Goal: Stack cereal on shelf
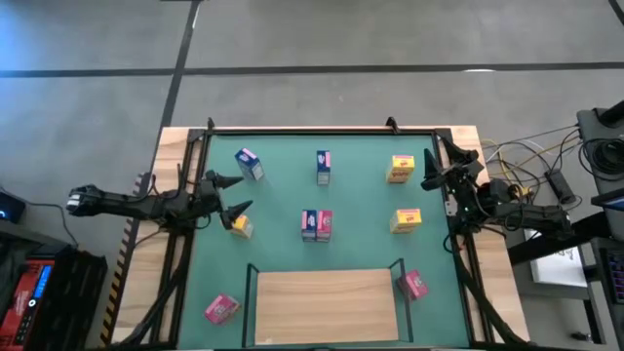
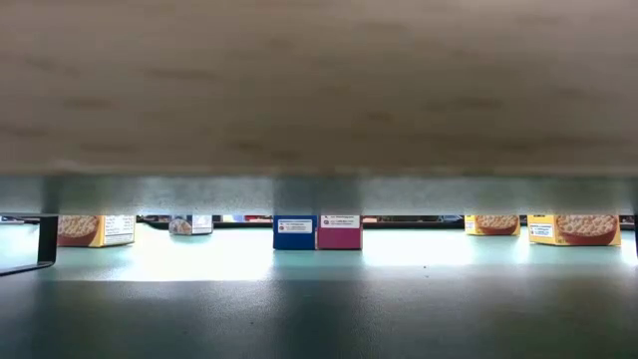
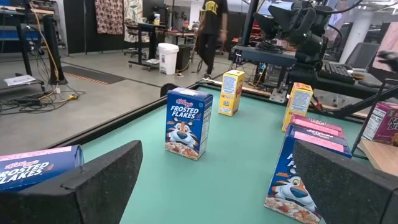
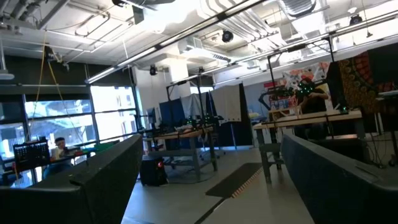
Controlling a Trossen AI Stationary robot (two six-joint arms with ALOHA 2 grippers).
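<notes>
- Standing scattered on the green mat [image 1: 283, 234], small yellow, pink and blue cardboard cereal boxes [image 1: 317, 224] surround the bare light-wood shelf board [image 1: 325, 304].
- Left gripper [image 1: 237, 195] hovers near a yellow box [image 1: 241, 226], jaws open, empty.
- Right gripper [image 1: 430, 171] waits at the mat's right edge, jaws apart, empty.

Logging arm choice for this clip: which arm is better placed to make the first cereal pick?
Probably left. The left gripper is open over the mat between a blue box and a yellow box. The right gripper sits at the mat's edge, aimed out at the room.
</notes>
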